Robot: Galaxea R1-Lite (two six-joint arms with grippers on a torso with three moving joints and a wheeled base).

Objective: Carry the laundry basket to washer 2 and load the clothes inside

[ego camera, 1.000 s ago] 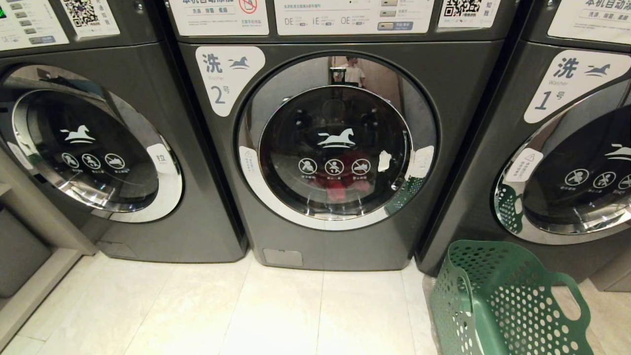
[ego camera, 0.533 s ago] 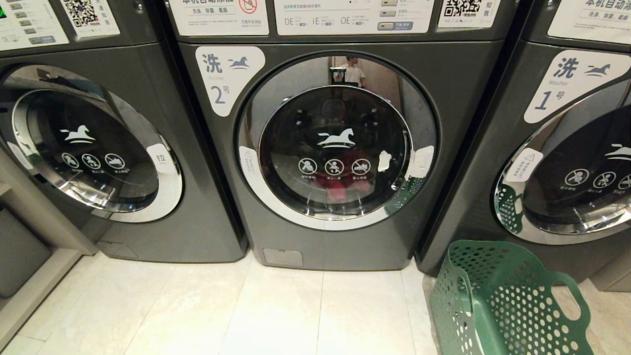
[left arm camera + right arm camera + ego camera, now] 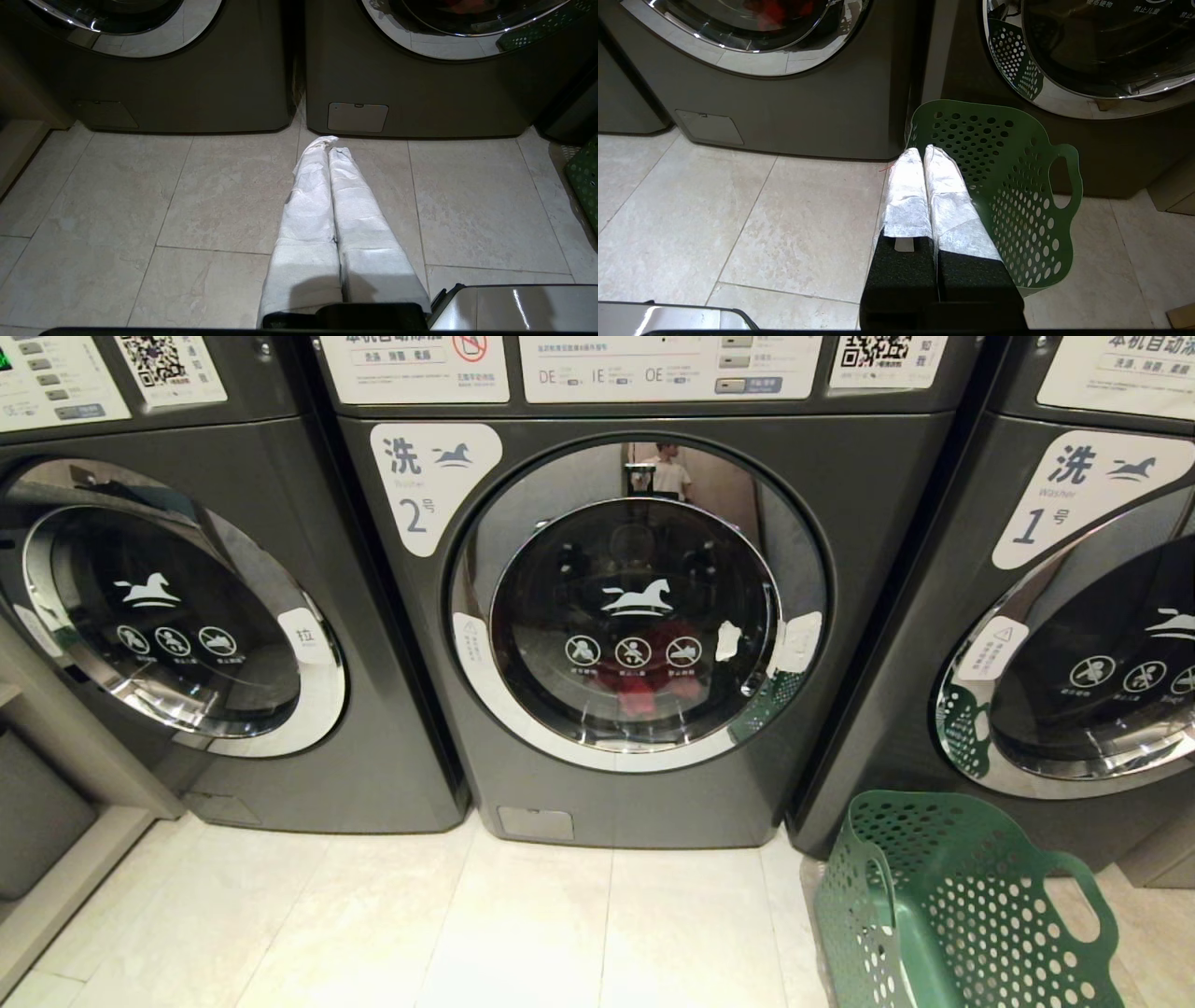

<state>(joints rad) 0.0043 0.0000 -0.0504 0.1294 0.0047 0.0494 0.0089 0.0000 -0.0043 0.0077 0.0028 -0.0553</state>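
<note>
Washer 2 [image 3: 635,616] is standing at the centre of the head view with its chrome-ringed round door shut, its white label with the blue "2" sitting at the upper left of its front. Through the dark glass, low in the drum, the clothes [image 3: 644,686] are showing as a patch of bright red; the other garments cannot be made out. The laundry basket [image 3: 962,905] is sitting on the pale tiled floor [image 3: 523,933] in the lower right of the head view, in front of washer 1 [image 3: 1074,644] and just beside the gap between the two machines; no garment is showing in the part of it that is in view. A third washer [image 3: 187,616] is filling the left side. The left gripper [image 3: 329,144] is hanging low over the tiles, its white-wrapped fingers pressed together and holding nothing. The right gripper [image 3: 922,151] is likewise closed and empty, its tips lying in front of the basket's rim.
</note>
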